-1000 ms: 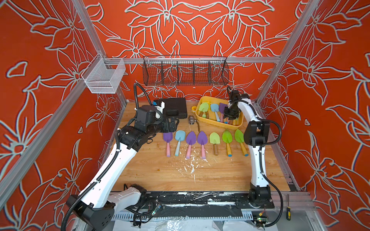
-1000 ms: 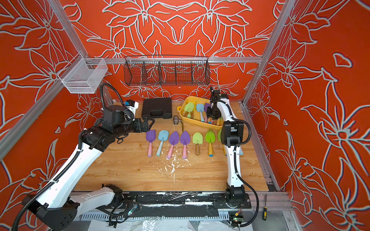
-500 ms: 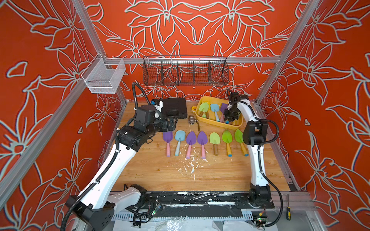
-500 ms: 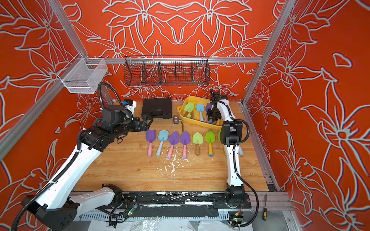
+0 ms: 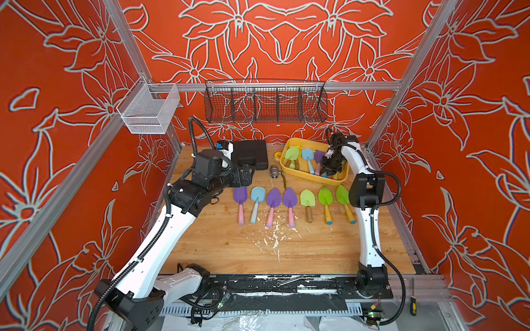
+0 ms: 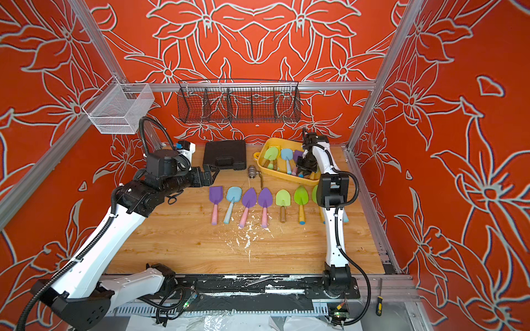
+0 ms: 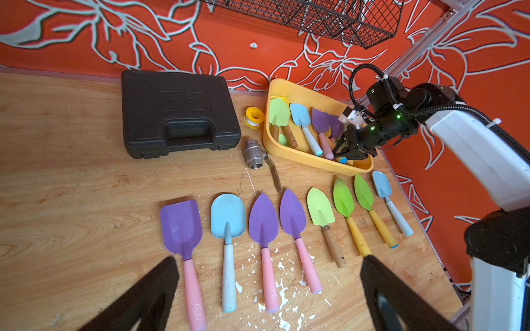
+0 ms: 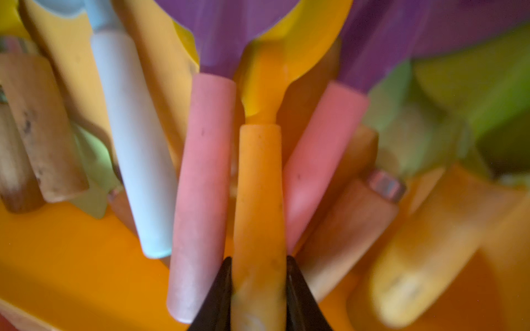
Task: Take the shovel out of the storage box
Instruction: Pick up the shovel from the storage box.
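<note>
Toward the far right corner of the desk, the storage box (image 5: 312,180), a shallow yellow-orange plastic tub with rounded corners and a small ring tab at one end, sat at a slant. It held a loose heap of small garden shovels: a pale green blade on a wooden handle, a light blue rounded blade on a whitish handle, and purple blades on matte pink handles. The right gripper (image 8: 258,259) reached down into the end of the box nearest the desk's right edge, its black jaws closed on the orange-yellow handle of a yellow-bladed shovel (image 8: 259,186). This shovel lay inside the box, wedged between two pink handles; whether it was raised off the others could not be told. The left gripper (image 7: 269,259) hung above the desk with its dark fingers spread wide and nothing between them. A row of shovels (image 5: 289,205) lay flat on the pale wood-grain top, blades toward the far edge, in purple, blue and green. A black moulded case (image 5: 249,153) rested near the far edge, beside the box. A metal valve (image 5: 274,172) and a yellow roll of tape (image 7: 254,117) lay between the case and the box.
</note>
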### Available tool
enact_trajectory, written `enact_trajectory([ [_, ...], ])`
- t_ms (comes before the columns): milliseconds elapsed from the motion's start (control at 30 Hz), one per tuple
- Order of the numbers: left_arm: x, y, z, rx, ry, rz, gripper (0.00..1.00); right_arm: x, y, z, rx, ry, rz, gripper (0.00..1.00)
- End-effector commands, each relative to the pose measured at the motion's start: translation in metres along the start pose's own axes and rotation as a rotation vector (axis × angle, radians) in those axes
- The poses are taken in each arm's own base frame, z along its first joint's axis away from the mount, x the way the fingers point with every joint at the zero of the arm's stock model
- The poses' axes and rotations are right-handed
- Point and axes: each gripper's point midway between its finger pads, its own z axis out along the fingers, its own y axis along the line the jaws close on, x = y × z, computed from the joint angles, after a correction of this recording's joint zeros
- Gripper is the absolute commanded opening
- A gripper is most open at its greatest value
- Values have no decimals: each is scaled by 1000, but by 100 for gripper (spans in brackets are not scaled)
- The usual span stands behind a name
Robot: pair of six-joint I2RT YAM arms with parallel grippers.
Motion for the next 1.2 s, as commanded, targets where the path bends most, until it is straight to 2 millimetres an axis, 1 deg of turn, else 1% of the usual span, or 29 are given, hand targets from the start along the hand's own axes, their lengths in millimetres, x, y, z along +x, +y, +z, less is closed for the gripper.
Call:
enact_trajectory([
  [0, -7, -9, 6, 39, -12, -8, 99, 22, 6, -40, -2, 31, -8, 0],
  [233, -8, -16, 18, 74, 2, -21, 100, 31, 12, -65, -34, 25, 21, 0],
  [500, -10, -21, 23, 108, 3, -37, 100, 41, 18, -81, -80, 41, 40, 0],
  [667, -7, -23, 25, 120, 10, -53, 100, 44, 12, -85, -50, 45, 45, 0],
  [767, -5, -23, 26, 126, 13, -61, 100, 43, 2, -86, 54, 13, -4, 0],
  [933, -3, -23, 28, 130, 19, -60, 100, 35, -20, -85, 289, -37, -118, 0],
  [1033, -3, -24, 29, 135, 21, -60, 100, 30, -26, -81, 414, -50, -212, 0],
  [1100, -2, -25, 31, 137, 26, -60, 100, 28, -21, -76, 463, -53, -284, 0],
  [1167, -2, -26, 32, 139, 29, -58, 100, 26, -19, -77, 506, -72, -315, 0],
])
